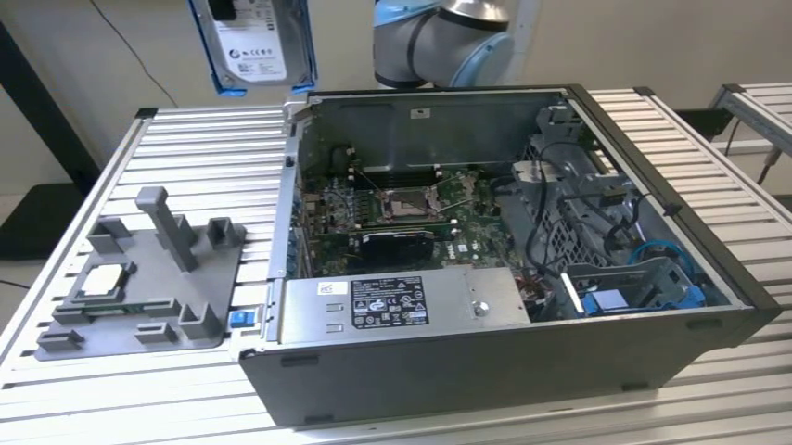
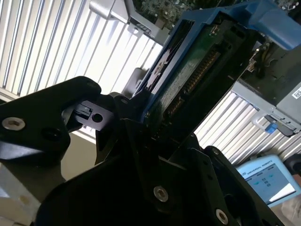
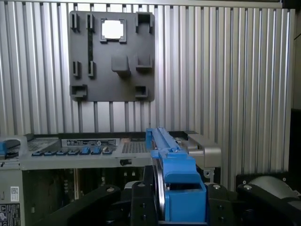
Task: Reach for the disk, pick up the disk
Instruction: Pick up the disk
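The disk (image 1: 251,46) hangs in the air, label facing the exterior view, above the far edge of the slatted table (image 1: 185,139). In the second wrist view the black gripper (image 2: 146,126) is clamped on the disk's blue bracket. Below stand the open computer case (image 1: 495,371) and, to the exterior view's left of it, a grey fixture tray (image 1: 148,306) holding a square chip (image 1: 99,281).
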